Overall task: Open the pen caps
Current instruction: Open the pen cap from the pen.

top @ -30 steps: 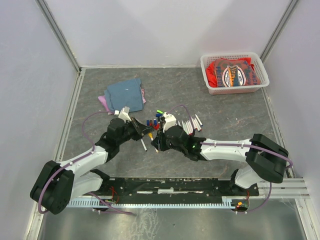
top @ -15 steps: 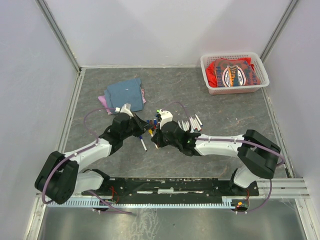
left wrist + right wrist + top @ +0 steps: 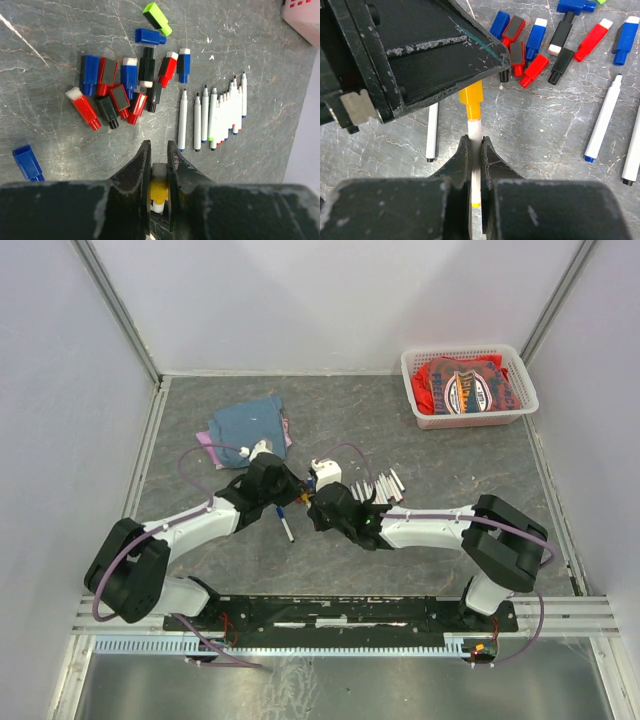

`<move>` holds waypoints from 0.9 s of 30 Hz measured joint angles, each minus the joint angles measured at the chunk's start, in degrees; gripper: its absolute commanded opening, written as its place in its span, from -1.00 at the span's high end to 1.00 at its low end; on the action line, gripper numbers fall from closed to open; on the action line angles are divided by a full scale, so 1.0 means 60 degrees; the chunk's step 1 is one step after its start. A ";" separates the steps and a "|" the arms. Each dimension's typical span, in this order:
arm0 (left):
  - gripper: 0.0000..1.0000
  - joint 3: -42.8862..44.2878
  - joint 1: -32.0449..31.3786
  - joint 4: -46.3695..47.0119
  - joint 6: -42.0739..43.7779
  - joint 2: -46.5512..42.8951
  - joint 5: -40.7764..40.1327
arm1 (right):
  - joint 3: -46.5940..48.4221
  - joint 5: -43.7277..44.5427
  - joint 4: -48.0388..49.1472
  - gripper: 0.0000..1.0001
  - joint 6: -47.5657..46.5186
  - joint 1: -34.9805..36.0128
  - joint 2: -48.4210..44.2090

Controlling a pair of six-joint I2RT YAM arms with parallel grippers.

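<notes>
Looking down from the top camera, I saw a grey marbled table boxed in by white walls on the left, far and right sides. A metal rail ran along the near edge, where both arms were bolted. A white mesh plastic basket of red cloth sat in the far right corner, well apart from the arms. A folded blue cloth lay toward the far left, near the back of the left arm. Bare table lay open along the right side and the near left.

Both grippers met near the middle of the table. The left gripper had its jaws narrowed onto a yellow plastic pen cap, pinched between the two black fingers. The right gripper had its jaws drawn tight on the thin white pen barrel joined to that cap. Cap and barrel formed one straight line between the grippers; I could not tell whether the cap had come loose.

Just beyond the fingers, a heap of loose red, blue and black pen caps lay on the table, with a lime green cap at its far end. A row of uncapped white marker pens lay side by side just right of the heap. One white pen with its blue cap still on lay apart to the left, partly under the left gripper.
</notes>
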 measured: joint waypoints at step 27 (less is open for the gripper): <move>0.94 0.1541 0.0393 0.0721 0.2120 0.1075 0.0594 | -0.2481 -0.1457 0.0561 0.98 0.1027 -0.1239 -0.2677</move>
